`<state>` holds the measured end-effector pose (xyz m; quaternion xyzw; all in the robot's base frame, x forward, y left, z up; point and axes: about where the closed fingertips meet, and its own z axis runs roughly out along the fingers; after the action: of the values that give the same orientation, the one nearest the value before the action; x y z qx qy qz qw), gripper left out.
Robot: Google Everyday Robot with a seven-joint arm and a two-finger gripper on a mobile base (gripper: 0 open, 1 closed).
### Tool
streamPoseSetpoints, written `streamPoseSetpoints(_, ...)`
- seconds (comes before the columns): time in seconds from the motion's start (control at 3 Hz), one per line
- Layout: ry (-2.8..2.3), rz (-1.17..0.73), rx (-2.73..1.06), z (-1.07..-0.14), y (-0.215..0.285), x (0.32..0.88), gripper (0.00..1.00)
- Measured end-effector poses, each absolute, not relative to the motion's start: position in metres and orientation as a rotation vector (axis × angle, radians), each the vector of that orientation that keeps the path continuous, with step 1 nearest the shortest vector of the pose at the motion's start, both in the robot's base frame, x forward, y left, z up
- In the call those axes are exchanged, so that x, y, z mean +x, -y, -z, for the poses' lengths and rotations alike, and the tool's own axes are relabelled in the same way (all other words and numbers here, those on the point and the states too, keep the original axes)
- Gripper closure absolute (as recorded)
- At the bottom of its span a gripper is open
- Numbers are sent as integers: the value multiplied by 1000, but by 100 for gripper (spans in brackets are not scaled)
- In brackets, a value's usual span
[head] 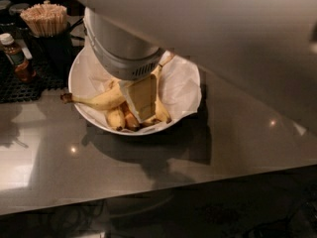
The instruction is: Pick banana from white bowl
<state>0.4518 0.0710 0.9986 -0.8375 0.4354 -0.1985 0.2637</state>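
The white bowl (80,62), lined with crinkled white paper, sits on the grey counter at the upper left of centre. A pile of yellow bananas lies in it. The banana (100,101) is the long curved one, its thin stem with a dark tip reaching left over the bowl's rim. My gripper (141,99) hangs from the big grey wrist above and is held open above the pile, near the banana's thick end. Shorter bananas (117,118) lie below it. The wrist hides the back of the bowl.
A black cup of wooden sticks (46,23) and a small brown bottle (17,58) stand on a black mat (20,87) left of the bowl. My arm fills the upper right. The counter's front edge (163,187) runs across below.
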Motion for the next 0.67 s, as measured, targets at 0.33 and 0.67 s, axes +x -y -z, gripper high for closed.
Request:
streamPoseSetpoints(0.33,-1149,442,-2243,-997,-75,452,0)
streamPoseSetpoints(0.67,-1147,278,-2130,-972,-51,499,0)
